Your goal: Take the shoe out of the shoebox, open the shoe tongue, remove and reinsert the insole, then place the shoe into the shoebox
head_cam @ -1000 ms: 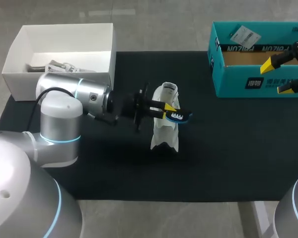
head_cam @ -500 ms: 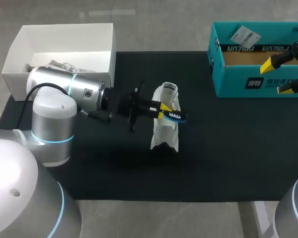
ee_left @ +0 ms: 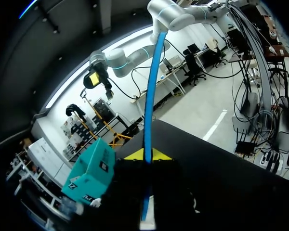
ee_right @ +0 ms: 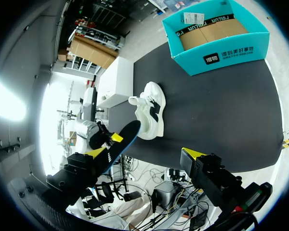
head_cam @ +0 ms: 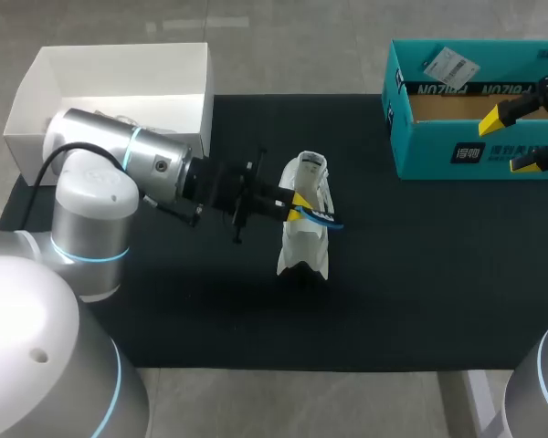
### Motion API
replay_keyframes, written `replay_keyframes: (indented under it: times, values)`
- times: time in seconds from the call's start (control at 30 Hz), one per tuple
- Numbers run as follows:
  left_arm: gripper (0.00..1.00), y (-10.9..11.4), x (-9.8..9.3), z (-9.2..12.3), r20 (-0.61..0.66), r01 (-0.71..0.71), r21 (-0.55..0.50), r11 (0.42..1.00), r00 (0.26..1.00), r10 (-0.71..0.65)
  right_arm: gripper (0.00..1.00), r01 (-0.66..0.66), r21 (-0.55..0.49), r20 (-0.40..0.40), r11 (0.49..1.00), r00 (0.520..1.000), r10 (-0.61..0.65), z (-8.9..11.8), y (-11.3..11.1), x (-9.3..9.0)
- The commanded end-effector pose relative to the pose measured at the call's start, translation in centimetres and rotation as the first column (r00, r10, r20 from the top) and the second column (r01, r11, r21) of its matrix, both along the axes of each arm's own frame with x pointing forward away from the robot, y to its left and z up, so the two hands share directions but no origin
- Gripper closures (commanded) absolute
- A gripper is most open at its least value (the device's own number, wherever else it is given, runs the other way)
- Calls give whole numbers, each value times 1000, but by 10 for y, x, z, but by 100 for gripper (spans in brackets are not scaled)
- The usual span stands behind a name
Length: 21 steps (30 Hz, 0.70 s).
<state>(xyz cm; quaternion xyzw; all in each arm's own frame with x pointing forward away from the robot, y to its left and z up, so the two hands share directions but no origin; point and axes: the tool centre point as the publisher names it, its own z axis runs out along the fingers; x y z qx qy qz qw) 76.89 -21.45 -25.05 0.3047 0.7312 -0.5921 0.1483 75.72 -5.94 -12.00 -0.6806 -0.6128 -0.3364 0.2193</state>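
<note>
L tool point(head_cam: 297, 208) was clamped on the blue insole point(head_cam: 321, 217), one yellow tip on each face. In the L wrist view the insole point(ee_left: 149, 110) showed edge-on, running from between the tips straight out ahead of the tool. The white shoe point(head_cam: 305, 242) stood on the bench point(head_cam: 420, 274) against the L tool's tips, its opening at the tips' level; the insole's free end stuck out past the shoe's far side. Whether the insole touched the shoe's inside: cannot tell.

R tool point(head_cam: 511, 140) hung spread over the teal shoebox point(head_cam: 438, 146), tips apart, nothing between them. The shoebox was well apart from the L tool and shoe. A white box point(head_cam: 119, 64) sat behind the L arm, beside the wrist.
</note>
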Motion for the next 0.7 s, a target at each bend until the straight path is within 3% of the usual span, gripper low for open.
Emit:
replay_keyframes:
  times: [0.03, 0.37, 0.7]
  values:
    - [100, -4, 3, -8, -6, -5, -2, 1000, 1000, 5, 0, 1, -2, -2, 1000, 1000, -1, 0, 1, 1]
    - [100, -8, 5, -26, -51, -7, 17, 1000, 999, 8, 0, 1, -2, -2, 1000, 1000, -1, 0, 1, 1]
    - [100, -11, 4, -29, -75, 73, -31, 997, 994, -75, 0, 1, -2, -2, 1000, 1000, -1, 0, 1, 1]
